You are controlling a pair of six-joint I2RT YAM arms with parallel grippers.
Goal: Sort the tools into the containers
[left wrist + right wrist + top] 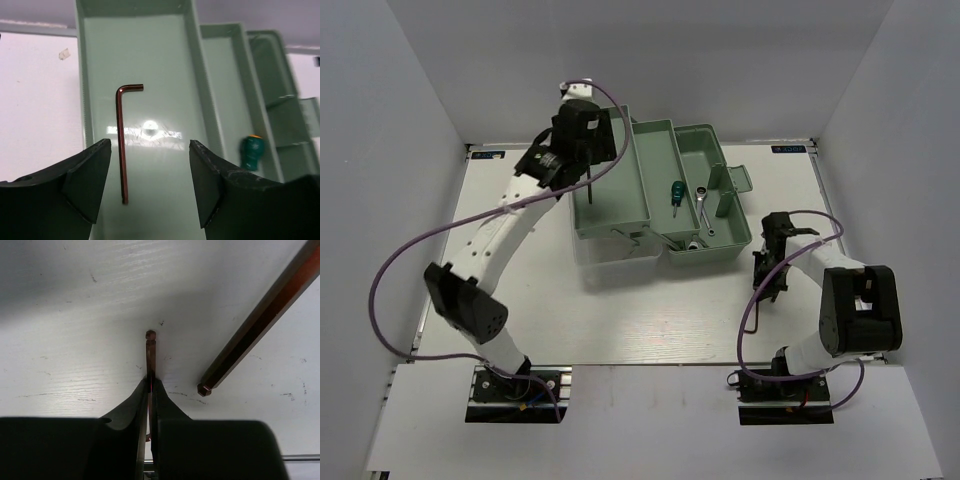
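Observation:
The mint-green toolbox (705, 255) stands open mid-table. My left gripper (582, 150) hovers open over its left tray (160, 75), where a thin dark hex key (121, 145) lies flat between and below the open jaws (150, 150). A green-handled screwdriver (674, 193) lies in the middle tray and a silver wrench (703, 200) in the right compartment; the screwdriver handle also shows in the left wrist view (252, 150). My right gripper (766, 268) is low on the table right of the toolbox, shut (150, 386) on a thin hex key (150, 350). A thicker hex key (260, 320) lies beside it.
The white table (650, 320) is walled at the back and sides. The toolbox lid handle (738, 180) sticks out on the right side. A silver tool end (692, 243) shows in the box's lower compartment. Purple cables (390, 270) loop beside both arms.

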